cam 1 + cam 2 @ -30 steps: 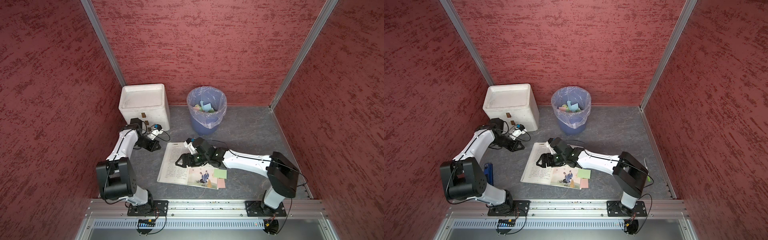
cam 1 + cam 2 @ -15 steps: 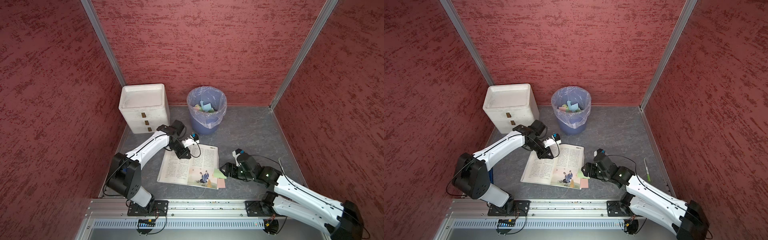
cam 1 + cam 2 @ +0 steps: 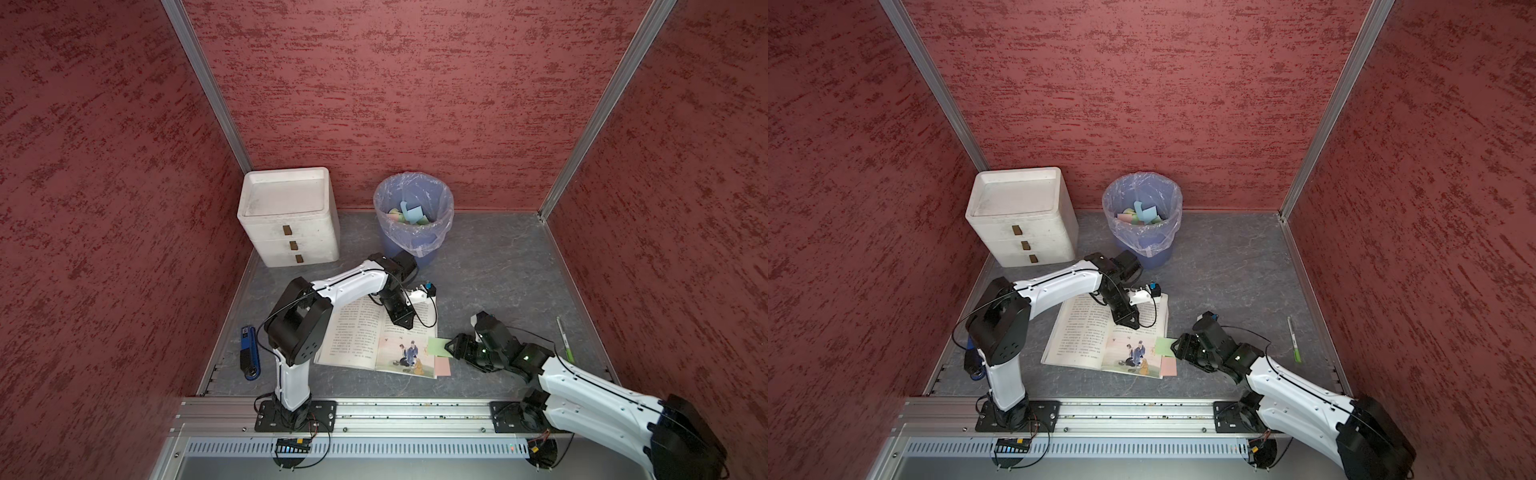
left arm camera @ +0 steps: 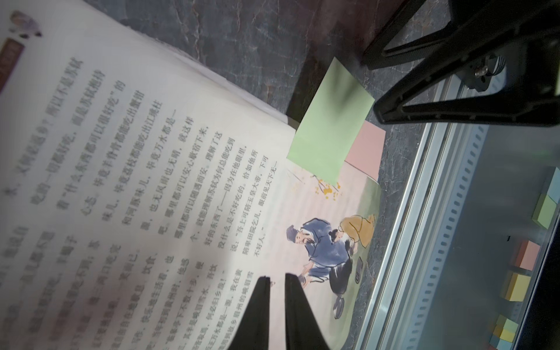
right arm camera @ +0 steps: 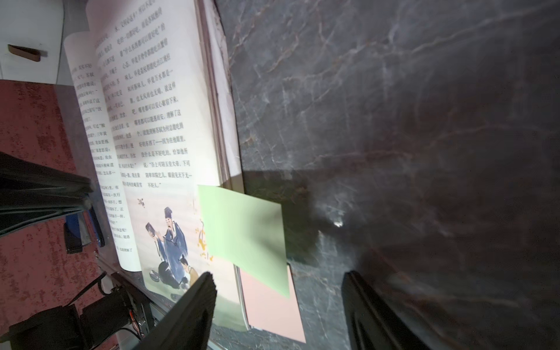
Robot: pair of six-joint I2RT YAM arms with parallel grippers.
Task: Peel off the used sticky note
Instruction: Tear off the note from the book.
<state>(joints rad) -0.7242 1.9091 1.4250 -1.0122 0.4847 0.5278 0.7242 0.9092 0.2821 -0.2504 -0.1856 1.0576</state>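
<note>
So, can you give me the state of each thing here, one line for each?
book, open, flat on the table.
green sticky note, stuck at the page edge, overhanging it.
pink sticky note, partly under the green one.
left hand, almost shut, empty, over the page.
right hand, open, at the green note's free edge.
drawer unit, three drawers shut.
bin, lined, notes inside.

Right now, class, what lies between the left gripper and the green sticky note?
Only the book's printed page separates the left gripper from the green sticky note; the left wrist view shows it.
</note>
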